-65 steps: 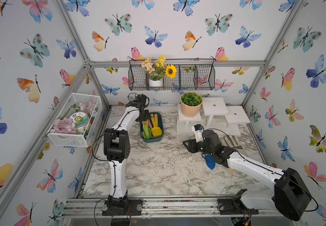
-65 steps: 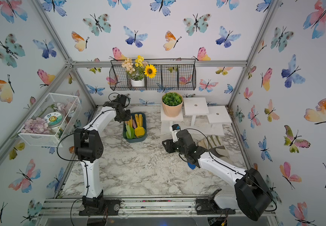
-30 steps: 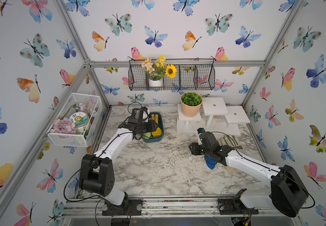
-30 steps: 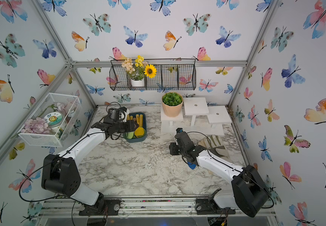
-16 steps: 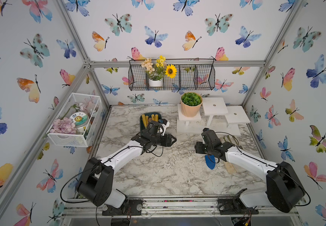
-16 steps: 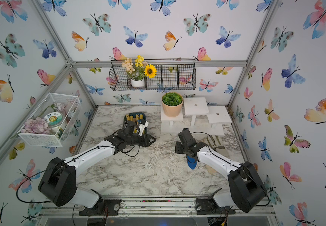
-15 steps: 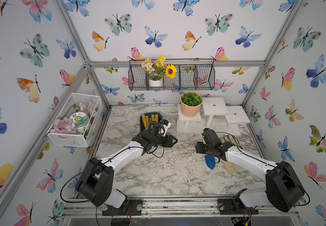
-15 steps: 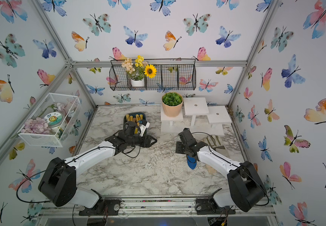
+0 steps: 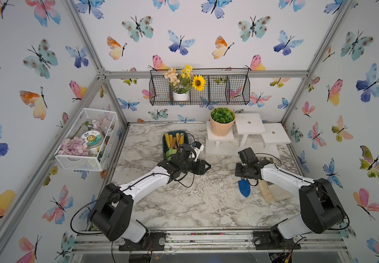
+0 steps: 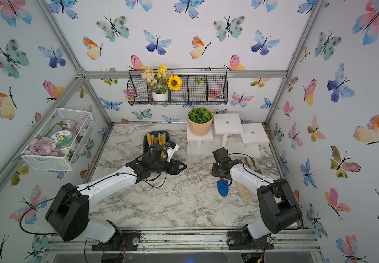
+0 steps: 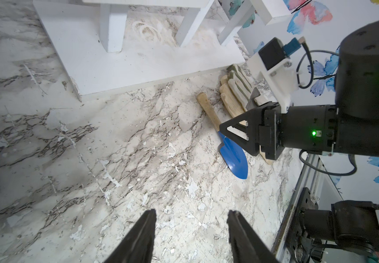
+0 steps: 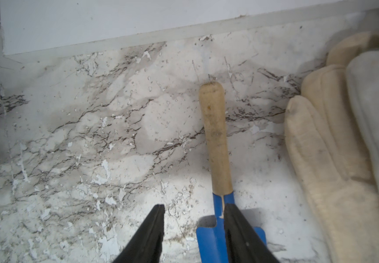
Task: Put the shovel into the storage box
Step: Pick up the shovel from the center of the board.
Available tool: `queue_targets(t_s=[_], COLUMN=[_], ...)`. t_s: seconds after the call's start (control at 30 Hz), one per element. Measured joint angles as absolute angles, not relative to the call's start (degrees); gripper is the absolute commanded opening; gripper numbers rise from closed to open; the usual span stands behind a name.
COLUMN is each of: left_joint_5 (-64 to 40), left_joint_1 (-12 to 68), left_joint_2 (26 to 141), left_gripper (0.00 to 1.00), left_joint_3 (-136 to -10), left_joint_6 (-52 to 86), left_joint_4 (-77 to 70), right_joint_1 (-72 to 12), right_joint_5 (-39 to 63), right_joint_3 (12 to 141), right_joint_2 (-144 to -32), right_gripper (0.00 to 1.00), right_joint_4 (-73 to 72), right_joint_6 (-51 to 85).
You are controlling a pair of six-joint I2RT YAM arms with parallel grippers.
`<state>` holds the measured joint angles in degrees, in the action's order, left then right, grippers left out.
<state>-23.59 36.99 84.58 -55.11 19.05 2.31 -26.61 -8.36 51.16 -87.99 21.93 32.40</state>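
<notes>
The shovel, blue blade and pale wooden handle, lies flat on the marble table at the right. My right gripper hangs low over the neck of the shovel. It is open: one finger covers the blade's shoulder, the other stands over bare table. My left gripper is open and empty above mid-table, pointing toward the shovel. The dark teal storage box sits at the back left, holding several yellow-handled tools, partly behind my left wrist.
Beige work gloves lie right beside the shovel's handle. White stepped stands with a potted plant stand behind. A white wire basket hangs on the left wall and a black flower basket on the back wall.
My left arm has swung from over the storage box to mid-table, toward the shovel. My right gripper has shifted over the shovel's neck. The shovel has not moved.
</notes>
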Motion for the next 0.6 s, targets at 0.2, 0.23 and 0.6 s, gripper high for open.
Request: queue_targets(t_s=[0.2, 0.23, 0.6], left_joint_5=[-22.8, -22.6, -21.7], left_joint_1=[37.0, 37.0, 37.0], left_joint_2=[84.6, 84.6, 84.6], left_gripper=[0.56, 0.56, 0.56], left_joint_3=[-55.1, -55.1, -55.1], left_joint_6=[19.1, 19.1, 19.1], left_joint_4=[2.3, 2.3, 2.3], right_joint_1=[-25.8, -25.6, -25.1], right_joint_5=[-9.2, -9.3, -9.2], right_joint_3=[51.5, 51.5, 51.5], right_joint_2=[-90.9, -91.4, -94.0], right_gripper=[0.44, 0.44, 0.37], right_joint_4=[21.9, 21.9, 21.3], right_joint_6=[31.2, 30.9, 29.8])
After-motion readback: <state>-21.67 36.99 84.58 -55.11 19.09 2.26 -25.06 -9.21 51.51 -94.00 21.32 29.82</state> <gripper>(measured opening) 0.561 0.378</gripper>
